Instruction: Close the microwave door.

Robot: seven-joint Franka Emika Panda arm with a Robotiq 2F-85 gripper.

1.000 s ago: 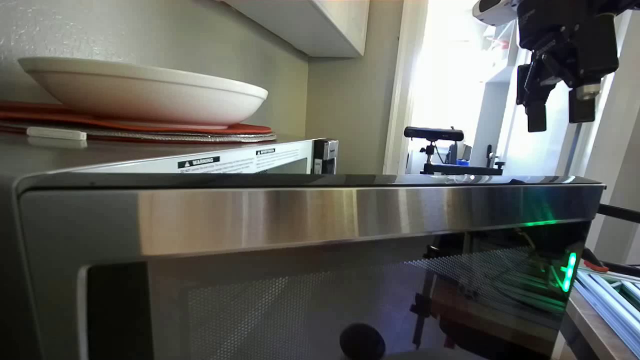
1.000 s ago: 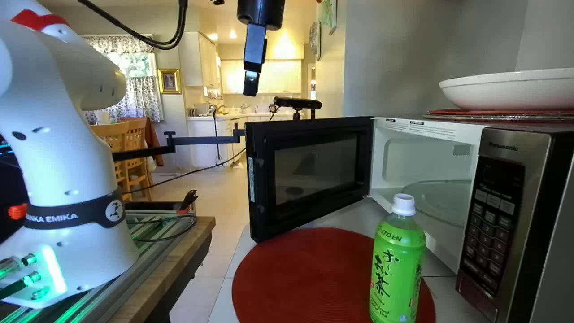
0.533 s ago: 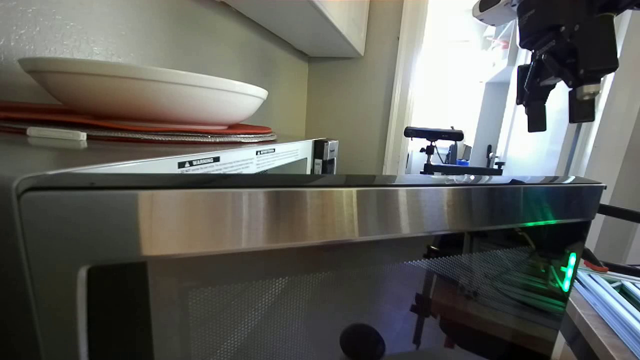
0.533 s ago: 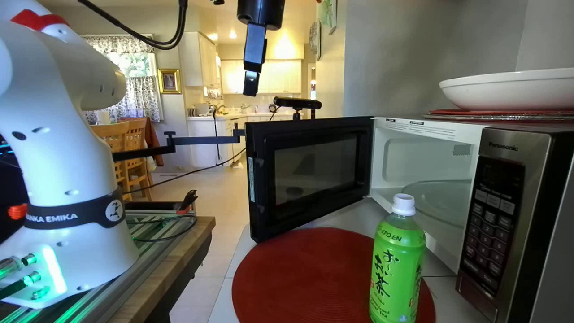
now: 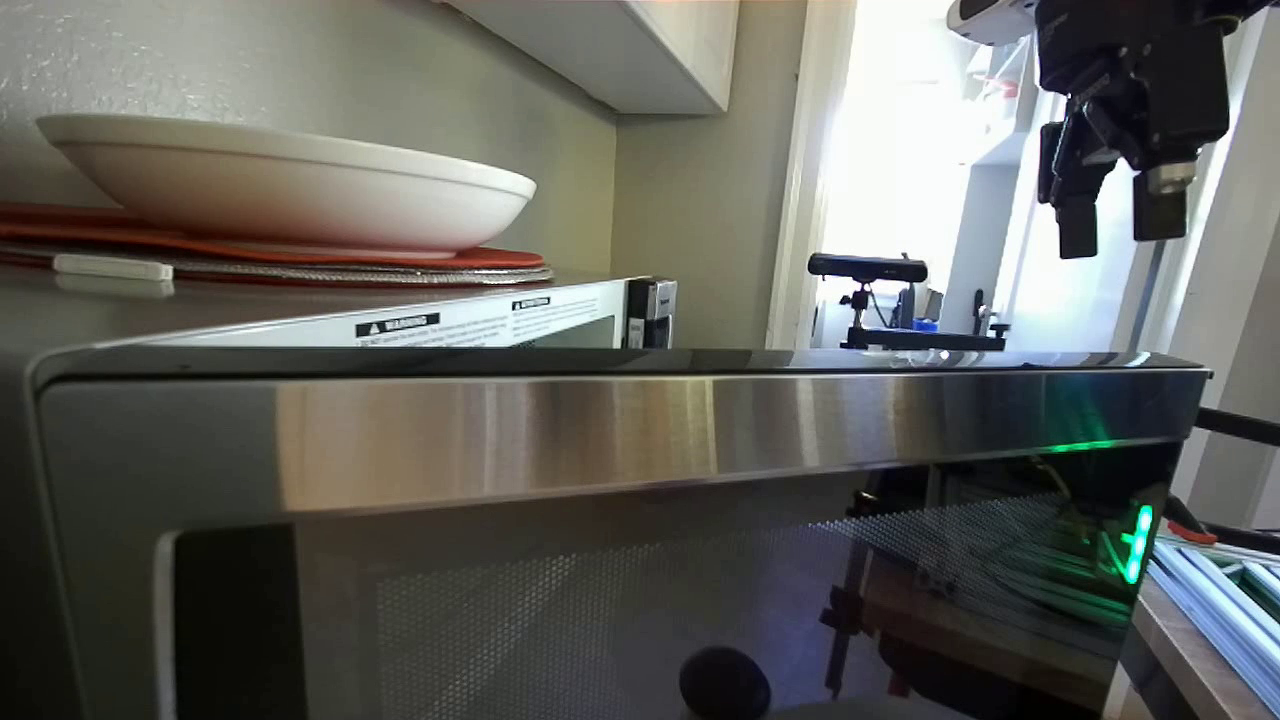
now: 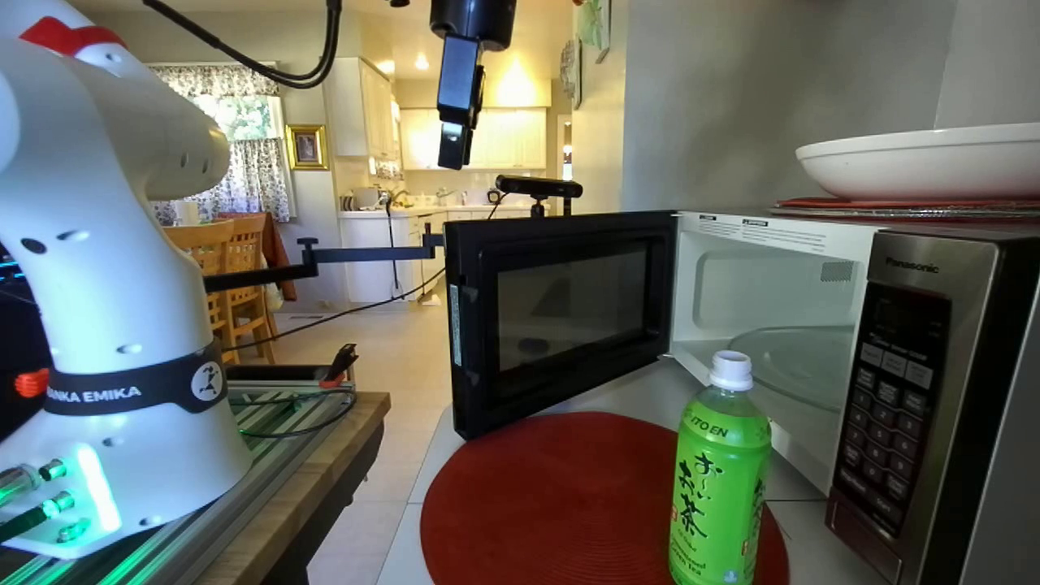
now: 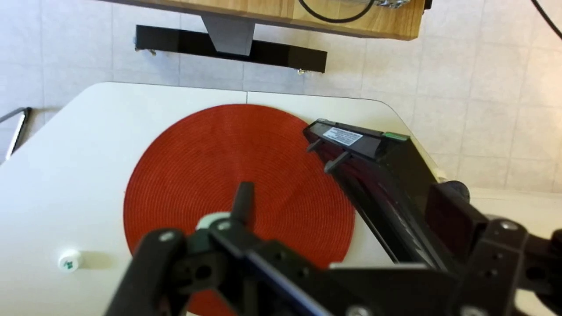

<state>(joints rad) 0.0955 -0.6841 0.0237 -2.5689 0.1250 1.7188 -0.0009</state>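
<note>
1. Door (image 6: 569, 317): swung open, long axis running from the microwave (image 6: 971, 264) toward the arm (image 6: 122, 268), free edge (image 6: 460, 341) outermost.
2. Fingers (image 5: 1077, 230): spread apart, holding nothing, above the free edge in both exterior views, not touching.
3. Closing probably calls for lowering beside the door's outer face (image 5: 650, 440), then pushing toward the microwave.

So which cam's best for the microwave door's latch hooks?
Wrist view: both latch hooks jut out plainly against the red round placemat. In an exterior view showing the microwave door from inside, they're small dark bumps on black; in an exterior view showing its steel outer face, they don't show.
</note>
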